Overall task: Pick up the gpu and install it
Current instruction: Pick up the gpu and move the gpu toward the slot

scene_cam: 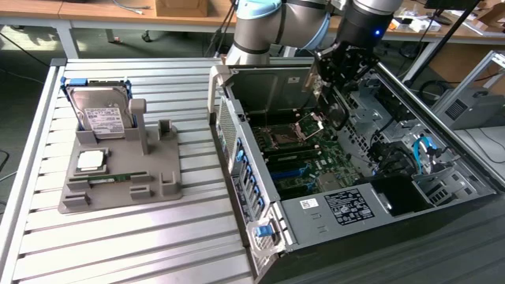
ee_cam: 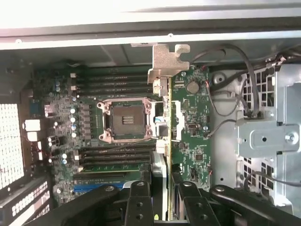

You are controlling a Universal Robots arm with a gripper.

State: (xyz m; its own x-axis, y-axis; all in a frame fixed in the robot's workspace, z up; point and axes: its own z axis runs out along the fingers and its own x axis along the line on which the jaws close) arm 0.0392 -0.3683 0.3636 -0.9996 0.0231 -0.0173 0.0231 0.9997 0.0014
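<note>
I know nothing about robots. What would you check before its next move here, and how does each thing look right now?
1. gpu clamped between the fingers: ok.
2. gpu inside the case, over the motherboard: ok.
3. gpu standing edge-on to the motherboard: ok.
4. Cables apart from the gpu: ok.
5. gpu's lower edge seated in the motherboard: cannot tell, the card hides it.

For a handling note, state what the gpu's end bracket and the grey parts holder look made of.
End bracket: bare metal, likely steel; dull silvery sheen, folded tab.
Grey parts holder: seemingly matte plastic; uniform grey, moulded slots.
</note>
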